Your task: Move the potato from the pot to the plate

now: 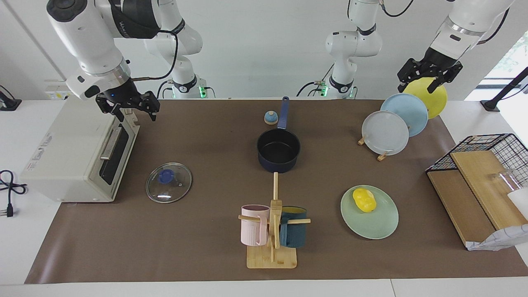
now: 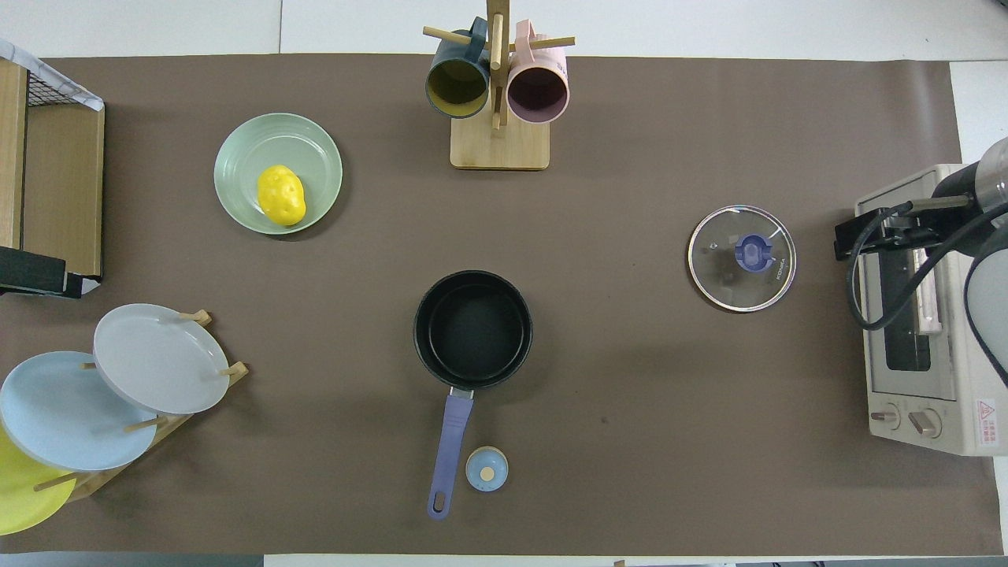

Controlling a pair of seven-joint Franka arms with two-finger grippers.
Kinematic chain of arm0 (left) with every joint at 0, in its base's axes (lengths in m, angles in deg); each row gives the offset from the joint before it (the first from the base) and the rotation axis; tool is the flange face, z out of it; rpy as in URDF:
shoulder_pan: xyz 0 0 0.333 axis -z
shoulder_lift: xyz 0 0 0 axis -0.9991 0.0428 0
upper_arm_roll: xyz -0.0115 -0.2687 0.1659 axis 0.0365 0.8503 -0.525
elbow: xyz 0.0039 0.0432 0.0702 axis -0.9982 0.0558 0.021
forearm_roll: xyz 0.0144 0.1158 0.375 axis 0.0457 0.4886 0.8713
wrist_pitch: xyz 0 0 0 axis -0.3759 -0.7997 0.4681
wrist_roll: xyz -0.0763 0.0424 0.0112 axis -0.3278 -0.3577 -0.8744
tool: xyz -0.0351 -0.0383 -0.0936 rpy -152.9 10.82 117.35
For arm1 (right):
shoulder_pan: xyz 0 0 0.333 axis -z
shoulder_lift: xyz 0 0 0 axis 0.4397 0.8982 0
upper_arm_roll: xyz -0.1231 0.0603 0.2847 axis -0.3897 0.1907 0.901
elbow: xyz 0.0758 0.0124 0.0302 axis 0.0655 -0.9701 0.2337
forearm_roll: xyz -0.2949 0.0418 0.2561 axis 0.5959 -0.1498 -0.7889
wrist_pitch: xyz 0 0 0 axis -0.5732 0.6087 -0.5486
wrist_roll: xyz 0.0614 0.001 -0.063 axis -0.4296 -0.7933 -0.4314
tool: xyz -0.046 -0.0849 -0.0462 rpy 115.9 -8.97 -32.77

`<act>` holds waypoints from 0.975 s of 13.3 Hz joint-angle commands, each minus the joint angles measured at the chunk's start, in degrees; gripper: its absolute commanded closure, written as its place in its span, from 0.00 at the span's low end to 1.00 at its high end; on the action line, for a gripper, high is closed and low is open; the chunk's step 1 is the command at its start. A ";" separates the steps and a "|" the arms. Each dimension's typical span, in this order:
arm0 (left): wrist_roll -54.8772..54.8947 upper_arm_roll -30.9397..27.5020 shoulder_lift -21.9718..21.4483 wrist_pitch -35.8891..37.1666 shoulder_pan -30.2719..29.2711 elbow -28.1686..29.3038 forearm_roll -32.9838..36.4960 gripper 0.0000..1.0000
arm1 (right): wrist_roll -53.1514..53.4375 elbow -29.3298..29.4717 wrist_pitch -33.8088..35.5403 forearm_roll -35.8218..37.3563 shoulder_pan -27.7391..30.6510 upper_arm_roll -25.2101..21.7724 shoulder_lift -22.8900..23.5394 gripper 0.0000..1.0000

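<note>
The yellow potato [image 1: 364, 200] [image 2: 281, 194] lies on the mint-green plate [image 1: 371, 227] [image 2: 268, 142], toward the left arm's end of the table. The dark navy pot [image 1: 278, 150] [image 2: 472, 327] stands mid-table, empty, with its blue handle pointing toward the robots. My left gripper [image 1: 417, 86] hangs open and empty in the air between the wire basket and the plate rack. My right gripper [image 1: 130, 109] [image 2: 858, 236] hangs open and empty over the toaster oven. Neither gripper touches the potato, the pot or the plate.
A glass lid [image 1: 168, 182] lies beside the toaster oven [image 1: 66, 156]. A mug tree [image 1: 272, 231] holds a pink and a teal mug. A plate rack [image 1: 363, 140] holds grey-white, light blue and yellow plates. A small blue bell [image 1: 270, 118] sits by the pot handle. A wire basket [image 1: 486, 142] stands at the left arm's end.
</note>
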 commanded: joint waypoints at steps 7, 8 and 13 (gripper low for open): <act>-0.74 5.80 3.95 -0.18 -5.52 -5.43 2.34 0.00 | 0.17 -1.27 -1.15 -1.13 0.74 -0.19 -1.40 0.00; -0.74 5.80 3.43 0.00 -5.52 -4.30 2.34 0.00 | 0.08 -1.10 -1.16 -1.30 0.74 -0.19 -1.40 0.00; -1.18 5.71 2.98 0.35 -4.91 -0.42 2.26 0.00 | 0.17 0.92 -1.15 -0.87 0.65 -0.28 -1.23 0.00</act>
